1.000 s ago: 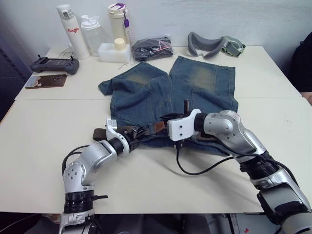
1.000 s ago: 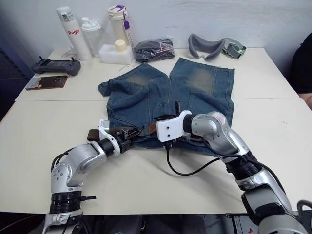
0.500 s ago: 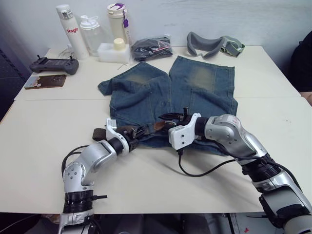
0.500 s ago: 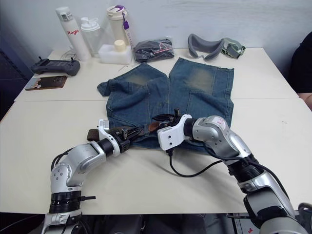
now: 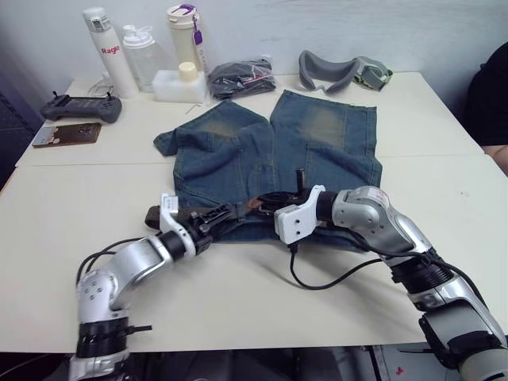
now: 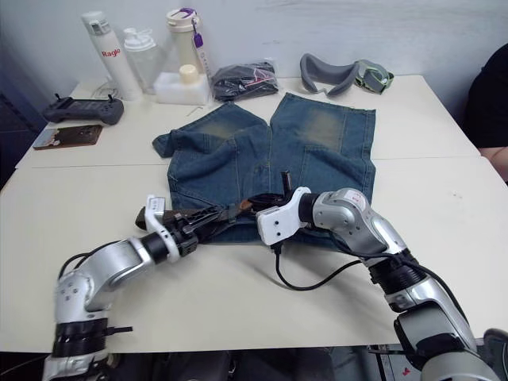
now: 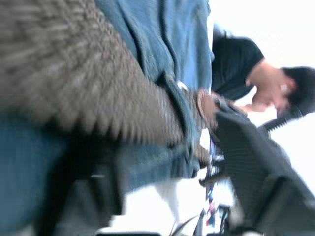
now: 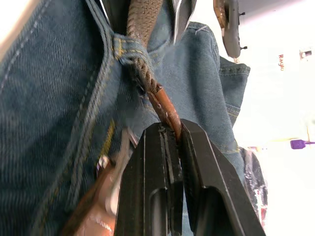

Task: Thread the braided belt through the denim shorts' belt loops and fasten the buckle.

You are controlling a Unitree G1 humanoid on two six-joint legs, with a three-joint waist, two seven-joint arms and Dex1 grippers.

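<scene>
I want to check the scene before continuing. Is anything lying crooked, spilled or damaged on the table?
Nothing is spilled or visibly damaged. One leg of the denim shorts lies rumpled and folded over; the other lies flat. The braided belt passes under a belt loop, its tan tip pinched by the right gripper.

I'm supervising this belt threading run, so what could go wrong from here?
The right gripper pinches only the braided belt's thin tan tip, so it may slip out. Pulling might bunch the denim shorts at the belt loop. The left gripper is releasing the belt close by, so pulling too soon could jam it.
</scene>
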